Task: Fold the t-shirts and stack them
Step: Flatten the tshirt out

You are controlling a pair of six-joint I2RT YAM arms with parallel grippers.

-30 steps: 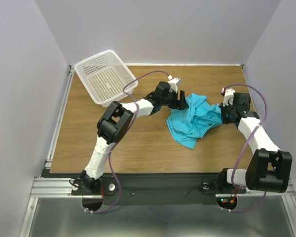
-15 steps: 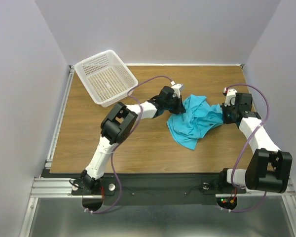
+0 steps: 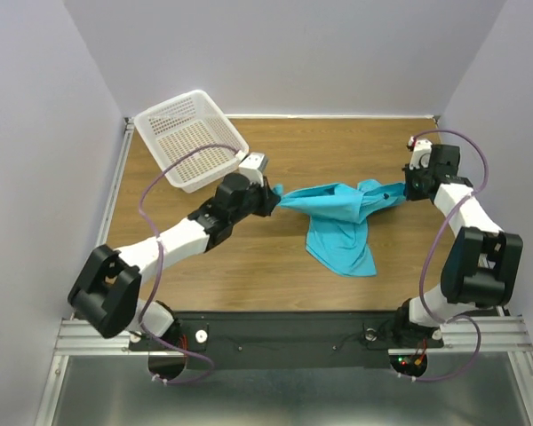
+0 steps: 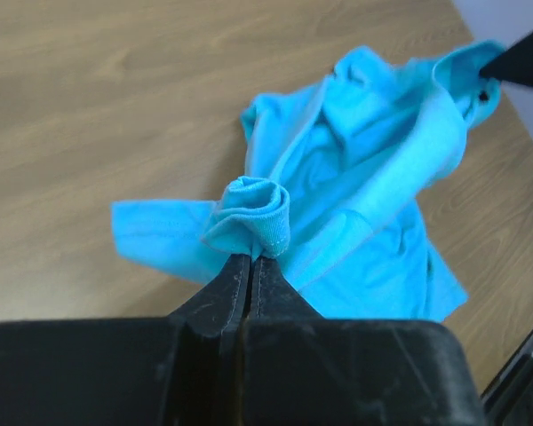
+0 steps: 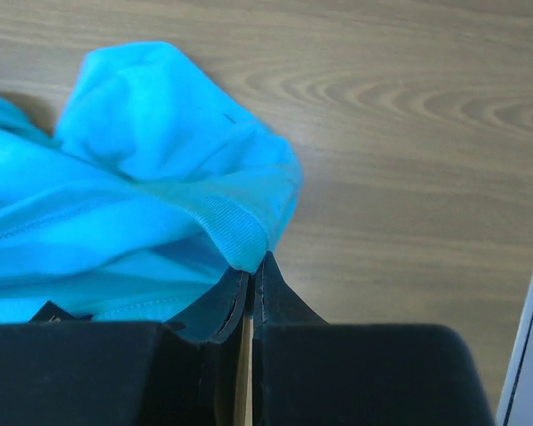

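One turquoise t-shirt [image 3: 339, 213] hangs stretched between my two grippers above the middle of the wooden table, its lower part drooping toward the near edge. My left gripper [image 3: 274, 197] is shut on the shirt's left end; in the left wrist view [image 4: 250, 257] a rolled hem of the t-shirt [image 4: 355, 177] bunches right at the fingertips. My right gripper [image 3: 407, 188] is shut on the shirt's right end; in the right wrist view [image 5: 251, 264] a ribbed fold of the t-shirt [image 5: 133, 186] is pinched at the tips.
A white perforated plastic basket [image 3: 189, 138] sits tilted at the table's far left corner. A metal rail [image 3: 107, 213] runs along the left table edge. Grey walls close in the back and both sides.
My left gripper closed on the shirt's left end and pulled it left, away from the heap. The right gripper moved back and right. The crumpled shirt is now stretched into a band.
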